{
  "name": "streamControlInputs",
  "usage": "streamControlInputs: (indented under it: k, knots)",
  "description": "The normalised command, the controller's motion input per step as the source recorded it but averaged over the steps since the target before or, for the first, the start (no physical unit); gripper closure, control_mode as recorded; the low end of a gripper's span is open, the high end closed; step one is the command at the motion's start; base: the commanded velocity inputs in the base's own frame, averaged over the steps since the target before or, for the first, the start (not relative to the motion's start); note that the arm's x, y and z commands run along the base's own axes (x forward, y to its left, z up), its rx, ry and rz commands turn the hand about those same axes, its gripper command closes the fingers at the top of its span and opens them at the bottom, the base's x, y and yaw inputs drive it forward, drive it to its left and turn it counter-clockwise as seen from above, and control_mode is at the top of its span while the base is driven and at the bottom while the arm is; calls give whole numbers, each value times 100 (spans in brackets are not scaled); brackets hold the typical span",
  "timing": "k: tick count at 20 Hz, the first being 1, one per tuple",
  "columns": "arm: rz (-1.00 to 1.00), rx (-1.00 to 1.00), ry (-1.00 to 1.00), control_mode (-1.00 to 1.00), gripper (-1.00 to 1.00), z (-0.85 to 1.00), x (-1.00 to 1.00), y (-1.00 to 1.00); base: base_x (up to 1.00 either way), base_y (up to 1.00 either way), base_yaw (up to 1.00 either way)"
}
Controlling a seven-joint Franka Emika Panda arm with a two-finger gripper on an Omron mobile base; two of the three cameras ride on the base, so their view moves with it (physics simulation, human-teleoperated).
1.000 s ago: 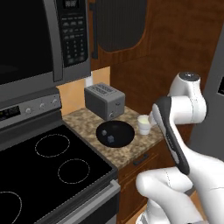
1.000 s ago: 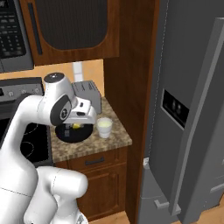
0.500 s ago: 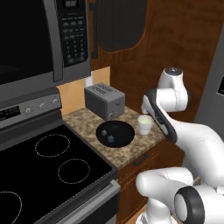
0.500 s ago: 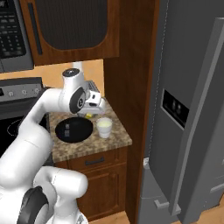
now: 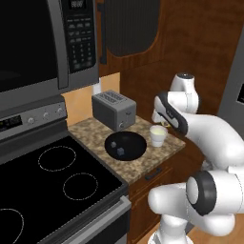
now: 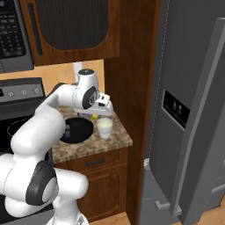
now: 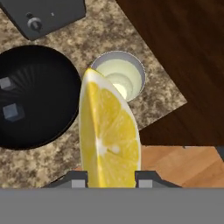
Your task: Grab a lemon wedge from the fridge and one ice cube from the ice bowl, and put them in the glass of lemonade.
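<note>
My claw (image 7: pixel 109 177) is clamped on the lemon wedge (image 7: pixel 109 131), above the tabletop (image 7: pixel 162 98) beside the glass of lemonade (image 7: pixel 120 76); ice bowl (image 7: pixel 35 96) adjacent holds two cubes.

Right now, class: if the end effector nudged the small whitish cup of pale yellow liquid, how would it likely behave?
The small tapered whitish cup looks light, so it would probably slide or tip. Its open mouth and liquid suggest spilling. It stands near the granite counter's edge, so a push could drop it.

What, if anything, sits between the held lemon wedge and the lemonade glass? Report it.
Nothing visible does. The pincer holds the lemon wedge above the counter, and the glass of lemonade stands open-mouthed just beyond, beside the ice bowl.
</note>
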Motion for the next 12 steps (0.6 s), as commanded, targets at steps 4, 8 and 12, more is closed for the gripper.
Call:
streamControlInputs:
  k: [4, 8, 12]
  knots:
    - [0, 0, 1, -100, 100, -27, 36, 1, 0, 0, 0]
    - [0, 0, 0, -100, 100, -7, 56, 0, 0, 0, 0]
    - [0, 0, 0, -100, 100, -5, 48, 0, 0, 0, 0]
